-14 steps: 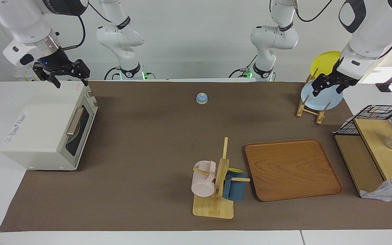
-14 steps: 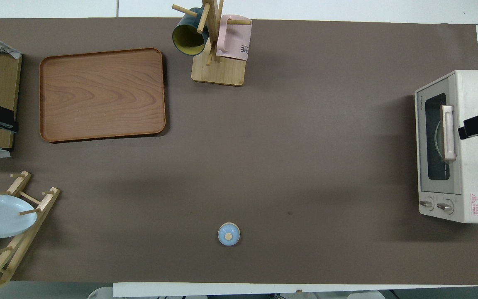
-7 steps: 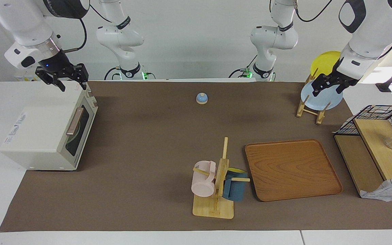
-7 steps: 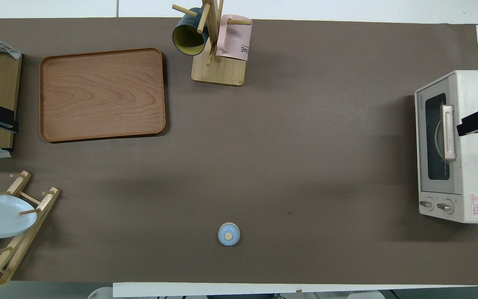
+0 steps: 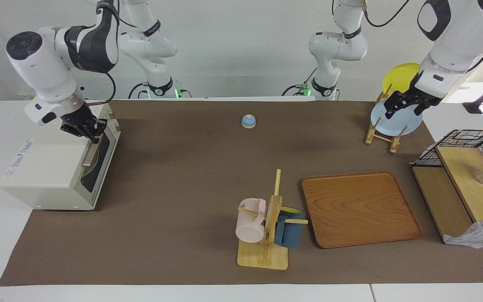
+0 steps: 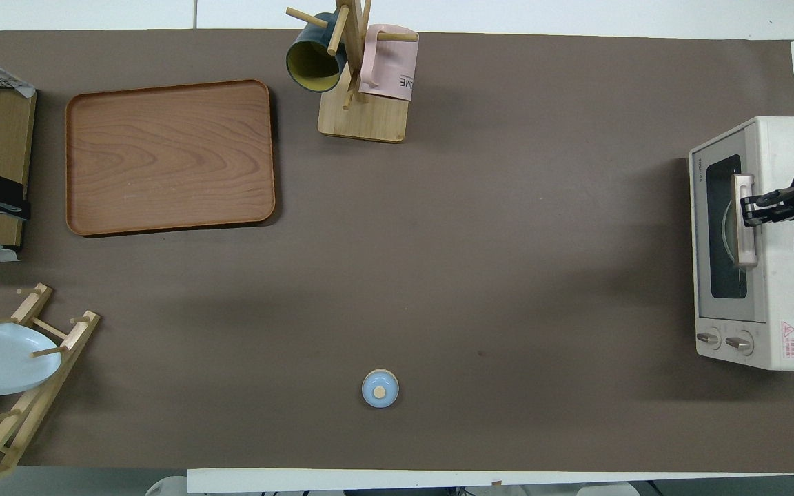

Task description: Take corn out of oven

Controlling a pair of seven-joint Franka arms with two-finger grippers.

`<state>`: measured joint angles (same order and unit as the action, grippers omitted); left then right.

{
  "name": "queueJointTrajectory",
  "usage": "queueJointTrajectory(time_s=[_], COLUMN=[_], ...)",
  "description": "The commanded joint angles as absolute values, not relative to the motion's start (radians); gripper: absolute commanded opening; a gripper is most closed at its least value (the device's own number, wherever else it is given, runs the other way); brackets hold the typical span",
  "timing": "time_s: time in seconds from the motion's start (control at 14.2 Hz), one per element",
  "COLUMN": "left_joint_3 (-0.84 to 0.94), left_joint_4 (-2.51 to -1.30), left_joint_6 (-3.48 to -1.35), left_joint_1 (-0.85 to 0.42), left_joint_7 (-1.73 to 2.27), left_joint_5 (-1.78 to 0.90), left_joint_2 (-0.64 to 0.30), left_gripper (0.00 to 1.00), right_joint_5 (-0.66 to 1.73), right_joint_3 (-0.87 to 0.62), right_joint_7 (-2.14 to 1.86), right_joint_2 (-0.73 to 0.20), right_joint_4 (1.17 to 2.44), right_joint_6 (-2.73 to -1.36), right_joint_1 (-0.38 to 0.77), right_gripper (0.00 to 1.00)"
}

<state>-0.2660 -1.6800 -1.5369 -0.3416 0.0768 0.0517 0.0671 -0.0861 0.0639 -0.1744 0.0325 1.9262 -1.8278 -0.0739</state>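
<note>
The cream-white oven point(image 5: 53, 163) stands at the right arm's end of the table with its dark glass door closed. In the overhead view the oven point(image 6: 790, 289) shows a pale curve through the glass. The corn is hidden. My right gripper point(image 5: 94, 135) is shut, with its tips down at the upper end of the tan handle point(image 5: 91, 150). Seen from above, the right gripper point(image 6: 748, 209) lies across the handle point(image 6: 744, 238); I cannot tell whether it clasps the bar. My left gripper point(image 5: 403, 110) waits open in the air by the plate rack.
A blue bell point(image 5: 248, 121) sits near the robots at mid-table. The wooden tray point(image 5: 361, 209) and the mug tree point(image 5: 266, 226) lie farther out. A plate rack point(image 5: 382, 134) and a black wire basket point(image 5: 468, 140) stand at the left arm's end.
My right gripper has come down from above the oven's top to the door handle, and it went from open to shut on the way. The left arm has not moved.
</note>
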Motion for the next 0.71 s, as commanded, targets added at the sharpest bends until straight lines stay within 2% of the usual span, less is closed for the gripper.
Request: queueJointTrajectory(time_s=[0.0, 0.63], left_joint_3=[-0.268, -0.268], left_joint_4=[-1.663, -1.663], left_joint_6=[-1.519, -1.519], left_joint_1=[-0.342, -0.342], left_joint_7=[0.072, 0.072], left_joint_5=[0.044, 0.044], left_joint_2=[0.064, 0.064], left_gripper=[1.00, 1.00], right_joint_5=[-0.107, -0.117], right_joint_3=[0.057, 0.054], right_joint_7=[-0.181, -0.176], right_joint_2=[0.037, 0.002], right_joint_4=[1.951, 2.002], right_joint_6=[-1.859, -1.936], right_joint_1=[-0.086, -0.091], right_gripper=[0.00, 0.00])
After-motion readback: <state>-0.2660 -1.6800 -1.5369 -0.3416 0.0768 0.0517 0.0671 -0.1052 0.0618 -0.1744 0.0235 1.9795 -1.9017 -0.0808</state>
